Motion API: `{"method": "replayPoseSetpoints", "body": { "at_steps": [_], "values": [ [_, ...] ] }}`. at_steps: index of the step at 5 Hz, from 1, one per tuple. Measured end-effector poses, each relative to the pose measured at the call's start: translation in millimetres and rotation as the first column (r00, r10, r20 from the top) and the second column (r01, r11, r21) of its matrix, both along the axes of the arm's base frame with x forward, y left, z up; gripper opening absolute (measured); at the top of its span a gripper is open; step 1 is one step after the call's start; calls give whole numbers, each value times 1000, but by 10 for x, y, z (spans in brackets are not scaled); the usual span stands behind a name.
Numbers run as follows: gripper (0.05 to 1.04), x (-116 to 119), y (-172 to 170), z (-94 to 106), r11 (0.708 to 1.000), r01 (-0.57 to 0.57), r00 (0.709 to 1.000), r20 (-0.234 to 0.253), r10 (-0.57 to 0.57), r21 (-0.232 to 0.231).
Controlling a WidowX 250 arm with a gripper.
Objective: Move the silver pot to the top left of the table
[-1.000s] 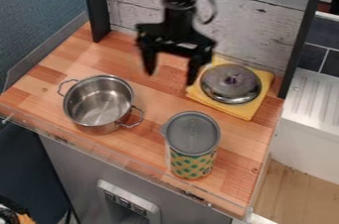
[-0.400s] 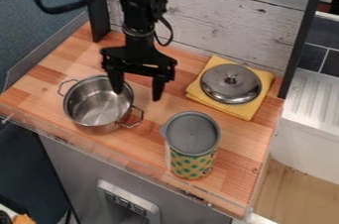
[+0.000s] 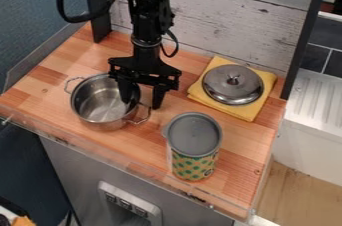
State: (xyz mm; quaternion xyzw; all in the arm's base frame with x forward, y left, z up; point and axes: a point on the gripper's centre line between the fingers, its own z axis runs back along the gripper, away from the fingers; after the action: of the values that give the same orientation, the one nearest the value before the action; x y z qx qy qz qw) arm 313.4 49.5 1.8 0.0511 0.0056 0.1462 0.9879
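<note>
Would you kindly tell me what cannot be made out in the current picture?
Camera view:
- Part of the silver pot's right-hand rim, hidden behind the fingers.
- Whether the fingers touch the pot; the slanted angle leaves that unclear.
- What the canister holds, if anything; its gray lid covers it.
- The arm's base, cut off by the top edge.

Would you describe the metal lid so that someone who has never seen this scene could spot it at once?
On the wooden countertop, find the yellow cloth near the whitish plank wall. The lid rests on it, round and silver, with a small knob. Unlike the open pot and the patterned canister, it has cloth beneath it.
</note>
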Motion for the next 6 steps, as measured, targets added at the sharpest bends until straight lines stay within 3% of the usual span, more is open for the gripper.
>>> {"method": "replayPoseSetpoints", "body": {
  "at_steps": [1,2,3,4,6],
  "values": [
    [350,-4,-11,40,999,15,1000,-4,-15,30],
    [147,2,-38,264,998,19,999,38,-21,60],
    [70,0,-23,413,998,19,998,65,-22,54],
    [67,158,110,559,997,52,995,85,-56,54],
    [67,400,356,318,995,94,995,22,-95,38]
  ]
}}
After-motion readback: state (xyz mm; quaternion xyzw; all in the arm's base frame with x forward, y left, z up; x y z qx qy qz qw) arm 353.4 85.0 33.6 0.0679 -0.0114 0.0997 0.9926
